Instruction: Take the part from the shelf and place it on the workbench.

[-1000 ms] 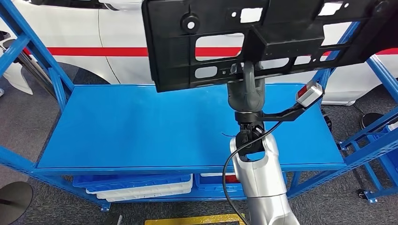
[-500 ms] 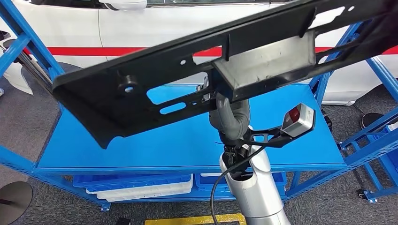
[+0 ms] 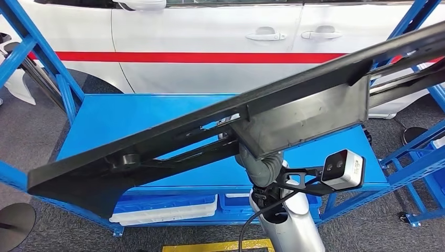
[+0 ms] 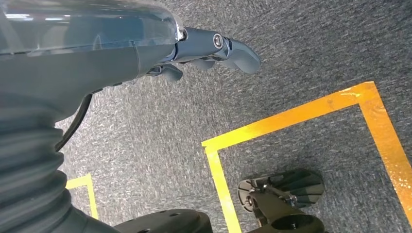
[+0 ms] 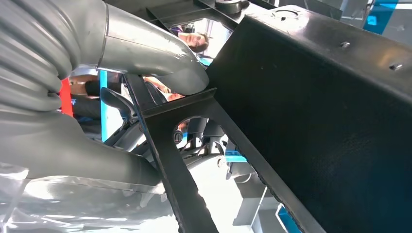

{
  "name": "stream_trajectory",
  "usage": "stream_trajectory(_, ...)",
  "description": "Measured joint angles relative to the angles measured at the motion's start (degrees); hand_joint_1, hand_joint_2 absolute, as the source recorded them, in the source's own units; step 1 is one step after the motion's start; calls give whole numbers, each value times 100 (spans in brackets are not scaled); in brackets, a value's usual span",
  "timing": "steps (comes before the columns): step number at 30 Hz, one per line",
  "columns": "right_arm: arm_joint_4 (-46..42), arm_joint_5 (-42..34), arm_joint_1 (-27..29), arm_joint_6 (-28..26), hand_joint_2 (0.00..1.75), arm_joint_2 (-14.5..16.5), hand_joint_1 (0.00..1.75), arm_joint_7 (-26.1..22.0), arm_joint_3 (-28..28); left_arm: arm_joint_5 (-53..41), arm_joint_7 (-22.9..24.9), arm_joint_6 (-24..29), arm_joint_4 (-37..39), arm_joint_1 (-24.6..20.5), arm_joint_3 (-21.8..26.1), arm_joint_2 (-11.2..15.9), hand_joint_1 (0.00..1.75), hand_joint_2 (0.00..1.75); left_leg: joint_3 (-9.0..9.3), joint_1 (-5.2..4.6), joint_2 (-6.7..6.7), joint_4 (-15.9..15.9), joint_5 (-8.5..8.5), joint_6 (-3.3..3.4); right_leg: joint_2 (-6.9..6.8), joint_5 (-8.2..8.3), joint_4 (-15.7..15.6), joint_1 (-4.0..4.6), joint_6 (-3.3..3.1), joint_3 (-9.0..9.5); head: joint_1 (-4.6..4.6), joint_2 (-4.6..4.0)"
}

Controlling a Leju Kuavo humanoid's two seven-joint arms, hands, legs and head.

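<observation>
A long black plastic part with holes and a box-shaped pocket hangs tilted across the head view, above the blue workbench. My right hand grips it from below, near its middle, its grey thumb pressed on a black rib of the part in the right wrist view. My left hand hangs over grey carpet, fingers apart, holding nothing.
A white car with a red stripe stands behind the workbench. Blue shelf posts rise at the left and right. Blue and white bins sit under the bench. Yellow floor tape marks the carpet.
The part has swung from nearly upright and facing me to lying almost edge-on, its left end dropping low. My right arm has come nearer with it.
</observation>
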Motion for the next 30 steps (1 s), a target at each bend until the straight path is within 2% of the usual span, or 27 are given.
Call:
stream_trajectory(2, -27, -33, 9, -34, 175, -20, 175, -5, 6, -11, 16, -3, 0, 1, -20, 0, 0, 175, 13, 32, 14, -60, 49, 53, -13, -211, 274, 8, 10, -115, 1, 0)
stream_trajectory(4, -36, -78, 32, -91, 175, -53, 175, -8, 7, -33, 26, -3, 0, 10, -32, -1, 0, 175, -1, 28, 22, -75, 67, 76, -25, -594, 983, 12, 8, -444, 1, 0)
stream_trajectory(5, -34, -99, 50, -122, 175, -73, 175, -10, 6, -44, 29, -3, 0, 19, -34, -1, 0, 175, -14, 20, 23, -70, 69, 78, -26, -733, 1363, 14, 10, -630, 1, 0)
stream_trajectory(6, -31, -117, 70, -151, 175, -95, 175, -13, 5, -53, 36, -3, 1, 29, -35, -1, 0, 175, -26, 12, 24, -60, 71, 80, -27, -767, 1609, 14, 8, -755, 0, 0)
stream_trajectory(7, -28, -134, 84, -176, 175, -114, 175, -15, 5, -61, 44, -4, 1, 36, -35, 0, 0, 175, -37, 7, 23, -44, 72, 80, -29, -685, 1651, 14, 0, -785, 0, 0)
stream_trajectory(8, -26, -148, 91, -197, 175, -129, 175, -19, 4, -70, 52, -5, 2, 39, -36, -1, 0, 175, -45, 5, 20, -24, 70, 76, -31, -498, 1456, 16, -15, -701, 0, 0)
stream_trajectory(9, -25, -159, 93, -213, 175, -141, 175, -21, 4, -81, 61, -6, 2, 39, -37, -1, 0, 175, -51, 3, 16, -4, 66, 69, -33, -263, 1085, 18, -42, -530, 0, 0)
stream_trajectory(11, -25, -173, 91, -246, 175, -154, 175, -22, 3, -102, 73, -11, 2, 34, -40, -5, 0, 175, -82, -2, 9, 25, 74, 27, -32, 14, 394, 48, -98, -209, 0, 0)
stream_trajectory(12, -25, -178, 91, -259, 175, -158, 175, -21, 2, -107, 80, -13, 2, 32, -41, -7, 0, 175, -102, -1, 8, 32, 90, -8, -31, 64, 205, 68, -120, -140, 0, 0)
stream_trajectory(14, -25, -186, 90, -279, 175, -163, 175, -19, -2, -110, 99, -14, 4, 31, -42, -13, 0, 175, -137, 10, 7, 27, 140, -90, -26, 94, 129, 102, -153, -162, 0, 0)
stream_trajectory(15, -24, -189, 88, -286, 175, -164, 175, -17, -4, -110, 107, -14, 8, 31, -42, -10, 0, 175, -163, 18, 10, 59, 134, -125, -37, 127, 105, 90, -184, -177, 0, 0)
stream_trajectory(17, -16, -208, 82, -299, 175, -163, 175, -11, -7, -110, 117, -10, 15, 31, -42, -5, 0, 175, -277, 18, 15, 302, -66, -189, -67, 207, 51, 57, -263, -209, -1, 0)
stream_trajectory(19, 3, -249, 77, -316, 175, -162, 175, -7, -19, -113, 125, -4, 17, 26, -42, -1, 0, 175, -505, 34, 21, 930, -534, -250, -95, 287, 28, 40, -310, -285, -1, 0)
stream_trajectory(20, 18, -269, 76, -326, 175, -162, 175, -7, -28, -115, 129, -2, 17, 20, -42, 0, 0, 175, -608, 52, 22, 1278, -737, -278, -105, 325, 32, 41, -312, -338, -1, 0)
stream_trajectory(21, 38, -285, 76, -340, 175, -162, 175, -7, -40, -117, 133, -1, 17, 13, -42, 1, 0, 175, -660, 72, 24, 1540, -851, -304, -113, 365, 39, 39, -305, -397, -1, 0)
stream_trajectory(22, 59, -296, 77, -352, 175, -162, 175, -7, -51, -119, 140, -1, 17, 7, -42, 1, 0, 175, -618, 92, 24, 1607, -833, -326, -119, 401, 51, 32, -292, -455, -1, 0)
stream_trajectory(23, 80, -304, 77, -362, 175, -162, 175, -7, -63, -120, 148, 0, 17, 5, -42, 1, 0, 175, -477, 111, 25, 1469, -712, -346, -121, 433, 68, 21, -274, -512, -1, 0)
stream_trajectory(24, 96, -310, 77, -368, 175, -162, 175, -7, -75, -122, 155, 1, 17, 5, -42, 1, 0, 175, -239, 132, 26, 1135, -537, -366, -121, 460, 94, 7, -251, -565, -1, 0)
stream_trajectory(25, 108, -315, 76, -369, 175, -162, 175, -8, -86, -124, 161, 1, 17, 2, -42, 1, 0, 175, 26, 145, 25, 718, -436, -383, -121, 483, 126, -2, -223, -619, -2, 0)
stream_trajectory(26, 116, -320, 76, -369, 175, -162, 175, -9, -96, -126, 163, 2, 17, -2, -42, 0, 0, 175, 245, 141, 16, 358, -370, -368, -119, 508, 157, -4, -187, -665, -1, 0)
stream_trajectory(27, 125, -324, 75, -369, 175, -161, 175, -12, -104, -127, 163, 3, 17, -6, -42, -1, 0, 175, 378, 132, 7, 112, -355, -340, -118, 538, 178, 0, -148, -698, 0, 0)
stream_trajectory(28, 134, -327, 72, -369, 175, -161, 175, -14, -115, -128, 163, 4, 18, -7, -42, -1, 0, 175, 413, 114, -3, 11, -378, -299, -116, 576, 184, 8, -107, -721, 0, 0)
stream_trajectory(30, 168, -334, 69, -375, 175, -161, 175, -21, -151, -126, 162, 13, 20, 1, -41, 0, 0, 175, 348, 102, -1, -4, -310, -186, -104, 648, 171, 6, -21, -746, 1, 0)
